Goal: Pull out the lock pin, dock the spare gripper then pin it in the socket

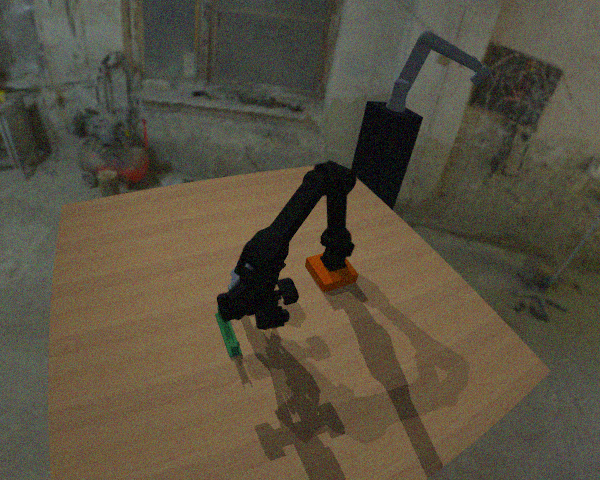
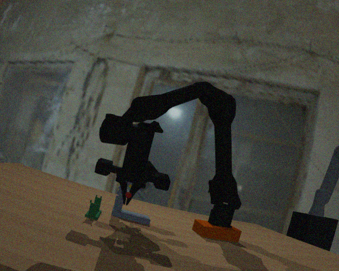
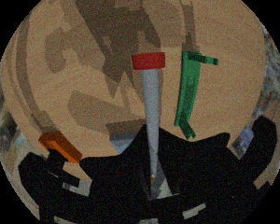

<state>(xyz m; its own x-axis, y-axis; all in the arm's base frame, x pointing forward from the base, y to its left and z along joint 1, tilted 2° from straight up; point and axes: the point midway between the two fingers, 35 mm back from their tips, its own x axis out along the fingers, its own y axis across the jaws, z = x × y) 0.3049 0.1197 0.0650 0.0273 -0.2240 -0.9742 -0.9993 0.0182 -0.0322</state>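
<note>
My gripper is shut on the lock pin, which has a red head and a long grey shaft. It holds the pin above the table, beside the mount. The blue-grey mount stands on the table; its upper part and socket are mostly hidden behind my gripper and arm in the exterior view. The spare gripper cannot be told apart from the dark shapes of my arm, so whether it sits in the socket cannot be seen.
An empty green cradle stands on the wooden table close to my gripper. The arm's orange base is on the other side of the mount. A grey arm on a black pedestal stands beyond the table edge.
</note>
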